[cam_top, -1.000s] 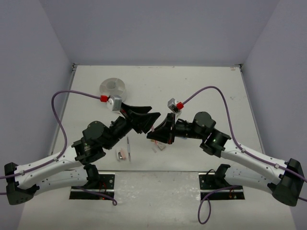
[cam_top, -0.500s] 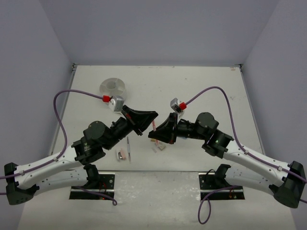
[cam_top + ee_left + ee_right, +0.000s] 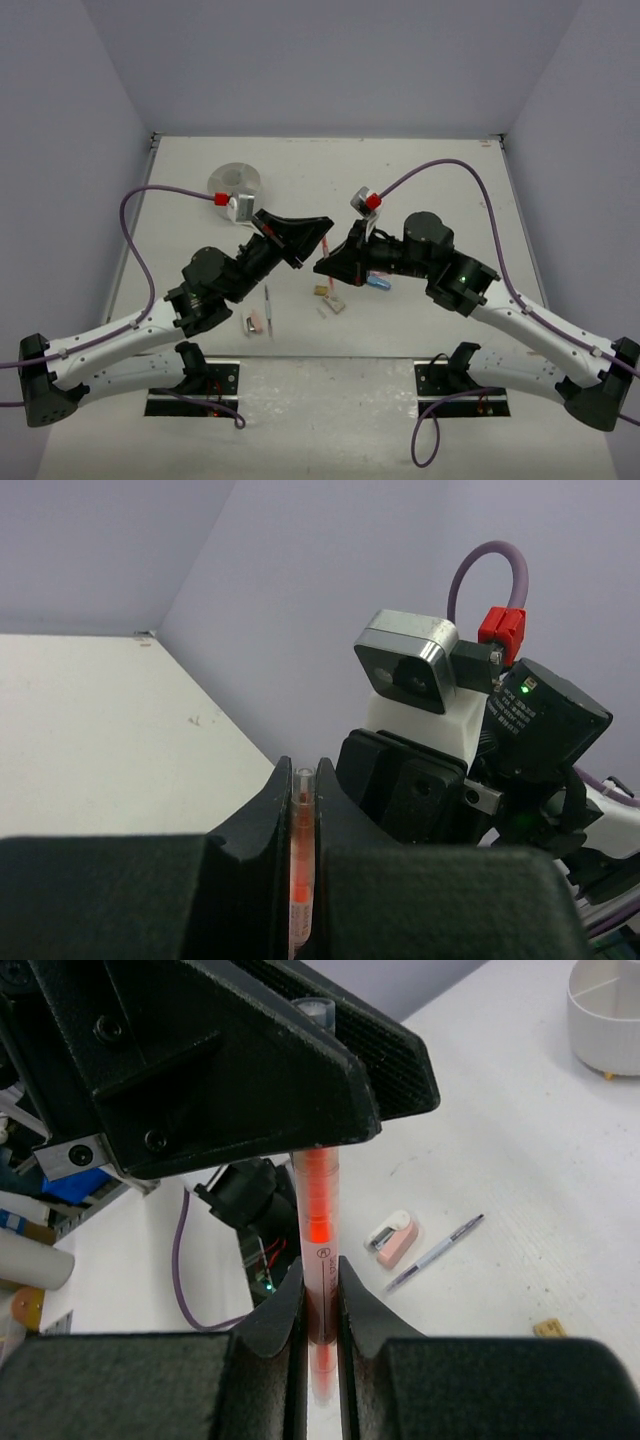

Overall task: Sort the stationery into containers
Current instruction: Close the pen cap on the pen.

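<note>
Left fingers are clamped shut on the orange pen, near its clear end. Right fingers are closed on the same pen, further down the barrel. Pen is held mid-air by both arms at once, above the middle of the desk, not touching it. White divided dish sits far-left on the desk, beyond the left arm, well apart from the pen. Loose on the desk below the arms: grey pen with pink eraser just beside it, blue capsule near the right arm, small tan piece. Can't tell what's in the dish.
</note>
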`<state>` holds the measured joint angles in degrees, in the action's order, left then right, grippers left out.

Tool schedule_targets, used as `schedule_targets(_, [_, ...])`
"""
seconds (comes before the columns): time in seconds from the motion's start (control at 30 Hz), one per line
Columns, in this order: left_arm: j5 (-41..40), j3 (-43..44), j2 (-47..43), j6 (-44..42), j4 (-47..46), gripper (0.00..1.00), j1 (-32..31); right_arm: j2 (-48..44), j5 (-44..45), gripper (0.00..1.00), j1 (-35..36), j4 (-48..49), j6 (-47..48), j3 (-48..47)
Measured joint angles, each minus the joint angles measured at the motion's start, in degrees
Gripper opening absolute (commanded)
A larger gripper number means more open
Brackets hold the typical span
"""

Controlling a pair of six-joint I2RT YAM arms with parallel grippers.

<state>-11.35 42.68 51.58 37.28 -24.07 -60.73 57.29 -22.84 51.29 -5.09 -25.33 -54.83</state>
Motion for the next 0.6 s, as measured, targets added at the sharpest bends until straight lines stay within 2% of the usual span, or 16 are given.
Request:
schedule_targets(0.23, [-0.45, -5.08, -0.05, 3.91, -11.0, 0.0, 0.89, 6.38, -3.65, 0.0, -1.9, -15.82, 3.74, -13.09])
schedule_targets(0.37, [-2.38, -5.78, -1.23, 4.59, -12.18, 0.0, 1.07, 9.47, -7.54, 0.0, -3.05, -19.93, 6.01, -17.59])
schedule_targets(0.47, [-4.46, -3.75, -3.82, 3.32, -4.44, 0.0, 1.03, 10.21, -10.4, 0.0, -3.66, -17.23, 8.03, -16.23])
schedule_targets(0.6, [-5.79, 6.41, -2.85, -1.32, 15.49, 0.0, 1.21, 7.8, -10.6, 0.0, -4.85, -5.08, 12.18, -7.3])
